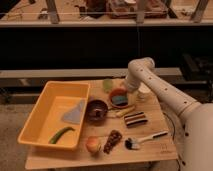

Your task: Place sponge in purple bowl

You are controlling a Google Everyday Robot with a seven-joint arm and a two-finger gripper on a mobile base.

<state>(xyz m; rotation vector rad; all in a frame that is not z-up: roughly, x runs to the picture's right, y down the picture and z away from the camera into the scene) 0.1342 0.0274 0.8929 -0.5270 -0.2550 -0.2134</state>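
1. Yellow tray (31, 125) sits on the desk (167, 150), well left of the gripper. A grey-blue cloth (75, 113) and a green pod-shaped item (61, 134) lie in it.
2. Purple bowl (96, 110) is left of the gripper and nearer the camera, just beside the tray's right rim.
3. Orange-red bowl (112, 98) touches or nearly touches the purple bowl's right side. The sponge (120, 100) lies inside the orange-red bowl, just under the gripper.
4. Gripper (129, 89) hangs at that bowl's back-right rim. Grip state: cannot tell. Contact with the sponge: none.
5. White cup (144, 92) is just right of the gripper. Dark striped block (135, 119) and brush (145, 139) lie nearer the camera.
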